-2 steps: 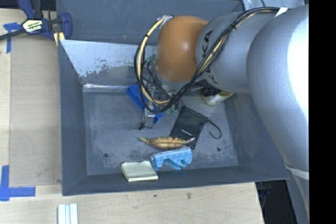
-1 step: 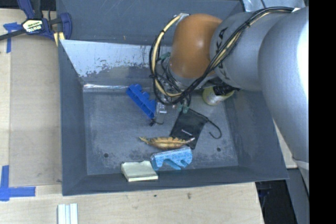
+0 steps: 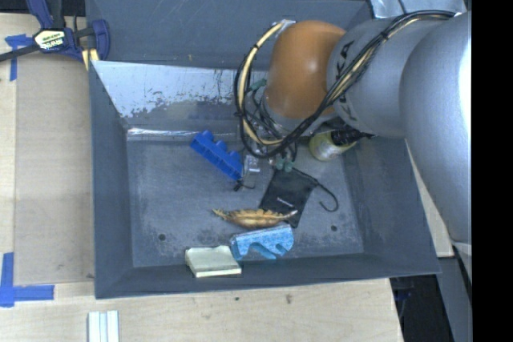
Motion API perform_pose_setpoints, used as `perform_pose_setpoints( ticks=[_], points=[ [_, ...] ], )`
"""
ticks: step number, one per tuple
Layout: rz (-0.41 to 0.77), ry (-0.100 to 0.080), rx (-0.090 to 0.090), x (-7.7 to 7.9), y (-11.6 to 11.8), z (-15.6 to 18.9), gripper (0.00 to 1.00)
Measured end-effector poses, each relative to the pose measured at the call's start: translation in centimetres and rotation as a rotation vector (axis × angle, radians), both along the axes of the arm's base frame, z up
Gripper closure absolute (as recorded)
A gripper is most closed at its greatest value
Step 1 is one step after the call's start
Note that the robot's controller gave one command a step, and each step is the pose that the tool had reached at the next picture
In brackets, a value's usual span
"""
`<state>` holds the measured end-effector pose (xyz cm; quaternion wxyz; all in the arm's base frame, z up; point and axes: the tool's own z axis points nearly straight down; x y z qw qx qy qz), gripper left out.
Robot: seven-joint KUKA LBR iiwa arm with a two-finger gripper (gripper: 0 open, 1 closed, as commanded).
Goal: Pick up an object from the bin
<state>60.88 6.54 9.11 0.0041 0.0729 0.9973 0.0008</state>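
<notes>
No writing, label, brand or number is legible on anything in the bin (image 3: 108,172).

Colour rundown of the bin, nothing fancy

The bin (image 3: 112,196) is dull grey, its back wall scuffed with pale streaks. There's a black pouch (image 3: 287,192) mid-floor, with a bright blue ridged plastic piece (image 3: 216,154) up-left of it. A mottled yellow-brown leaf (image 3: 255,215) sits just below the pouch, a light blue sponge (image 3: 263,242) under that, and a pale cream block (image 3: 213,261) lower-left. A yellow-green can or jar is up-right. The arm (image 3: 417,76) is silver, with an orange-brown cover (image 3: 303,76) and yellow and black cables (image 3: 258,104).
</notes>
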Motion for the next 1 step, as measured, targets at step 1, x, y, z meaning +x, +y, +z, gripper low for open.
perform_pose_setpoints(
  ticks=[1],
  points=[
    [-0.045,-0.001,-0.002,1.07,1.36,-0.08,0.00]
  ],
)
